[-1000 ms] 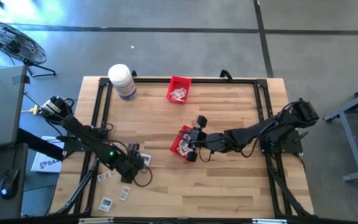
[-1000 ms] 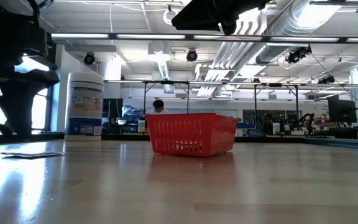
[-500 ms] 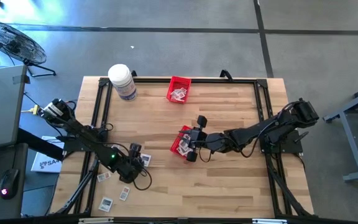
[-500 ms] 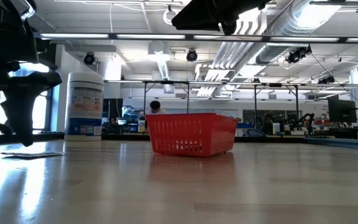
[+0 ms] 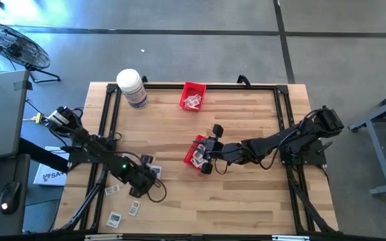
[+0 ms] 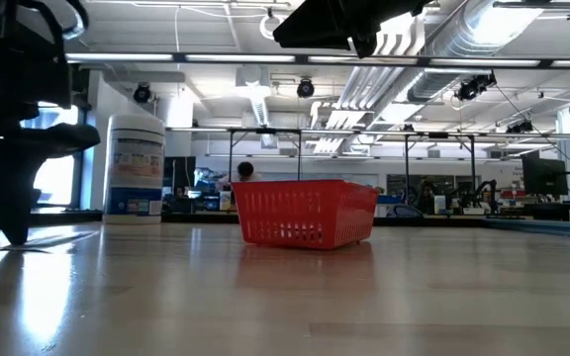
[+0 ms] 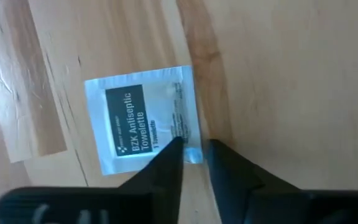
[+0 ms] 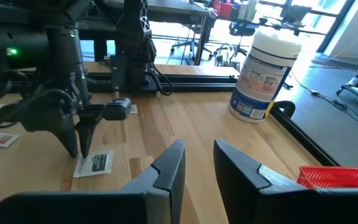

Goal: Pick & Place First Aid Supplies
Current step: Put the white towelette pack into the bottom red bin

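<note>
A white packet with dark print lies flat on the table near its left front; it also shows in the high view and the right wrist view. My left gripper stands on it, tips down at the table, closing on its edge. My right gripper hovers partly open and empty over a red mesh basket holding packets. A second red basket with packets stands at the far edge. Three loose packets lie near the front left: one, another, a third. My left gripper is closing on the packet's side edge near one corner between its two fingers. The fingers come from above, pointing down. The packet lies flat on the wood, not lifted.
A big white jar with a label stands at the far left corner, also in the low view. A black frame rail runs along the table's edges. Bare wood lies between the two arms and along the front right.
My left gripper has come down to the table onto the packet and shifted slightly toward the right. In the low view its two fingertips have drawn closer together. The packet stays flat where it was.
</note>
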`<action>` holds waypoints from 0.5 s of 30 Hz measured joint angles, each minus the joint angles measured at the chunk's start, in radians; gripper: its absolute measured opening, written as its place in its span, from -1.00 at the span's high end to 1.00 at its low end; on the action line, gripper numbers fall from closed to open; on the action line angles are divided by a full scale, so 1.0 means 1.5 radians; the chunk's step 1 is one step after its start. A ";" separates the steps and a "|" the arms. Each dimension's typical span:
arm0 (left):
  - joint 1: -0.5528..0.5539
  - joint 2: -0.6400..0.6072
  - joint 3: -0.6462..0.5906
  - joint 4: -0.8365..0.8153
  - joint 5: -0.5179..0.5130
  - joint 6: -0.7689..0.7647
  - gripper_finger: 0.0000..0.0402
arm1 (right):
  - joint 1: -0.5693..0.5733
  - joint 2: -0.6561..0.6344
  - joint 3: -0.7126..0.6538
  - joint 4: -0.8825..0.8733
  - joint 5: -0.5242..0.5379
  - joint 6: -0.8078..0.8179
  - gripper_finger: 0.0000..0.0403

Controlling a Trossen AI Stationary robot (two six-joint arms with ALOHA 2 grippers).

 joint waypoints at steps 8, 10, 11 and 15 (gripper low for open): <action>0.033 0.001 -0.001 0.009 0.001 -0.001 0.72 | 0.000 0.000 0.000 0.000 -0.003 0.002 0.61; 0.033 0.001 -0.001 0.011 0.001 -0.004 0.68 | 0.000 0.000 0.000 0.000 -0.007 0.002 0.61; 0.033 0.001 0.000 0.013 0.001 -0.007 0.65 | 0.000 0.000 0.000 0.000 -0.009 0.002 0.61; 0.033 0.002 0.020 0.002 0.001 -0.017 0.53 | 0.000 0.000 0.000 -0.002 -0.010 0.001 0.61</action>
